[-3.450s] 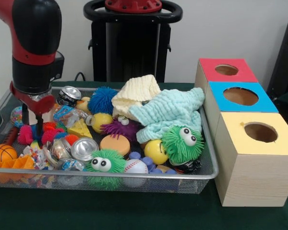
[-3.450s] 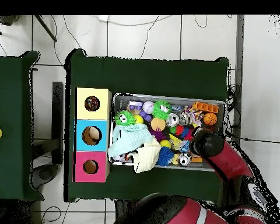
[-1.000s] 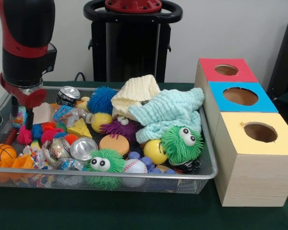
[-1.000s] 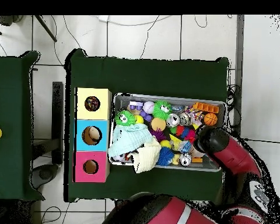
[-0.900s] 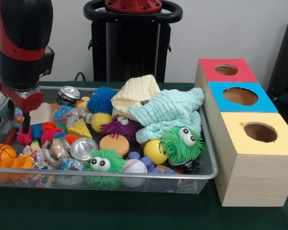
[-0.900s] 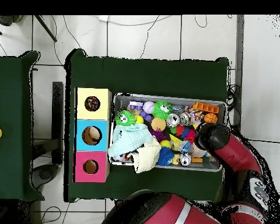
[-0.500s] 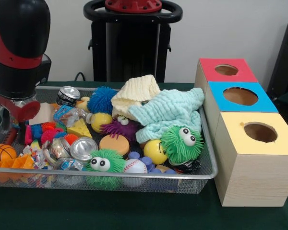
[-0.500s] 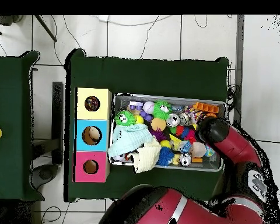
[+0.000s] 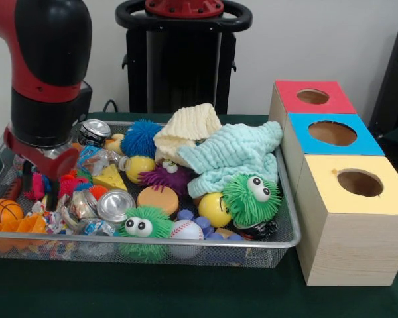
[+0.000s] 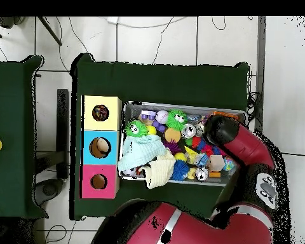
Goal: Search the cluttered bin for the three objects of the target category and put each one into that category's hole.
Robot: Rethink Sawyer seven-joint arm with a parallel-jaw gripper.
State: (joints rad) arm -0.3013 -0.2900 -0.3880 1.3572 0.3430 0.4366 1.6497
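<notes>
Front view: a green-clothed table [image 9: 186, 298] carries a wire mesh bin [image 9: 278, 235] heaped with toys, crushed cans and two cloths, beside three wooden boxes topped red [image 9: 313, 97], blue [image 9: 331, 133] and yellow [image 9: 358, 183], each with a round hole. A pale wall stands behind. The gripper [image 9: 40, 189] sits low among the toys at the bin's left end; whether it is apart or together I cannot tell.

Overhead view: the arm [image 10: 234, 143] covers the bin's [image 10: 180, 107] right end. Pale tiled floor [image 10: 155, 38] with cables surrounds the table [image 10: 161, 79]; another green surface [image 10: 12, 127], perhaps a second table, lies left.
</notes>
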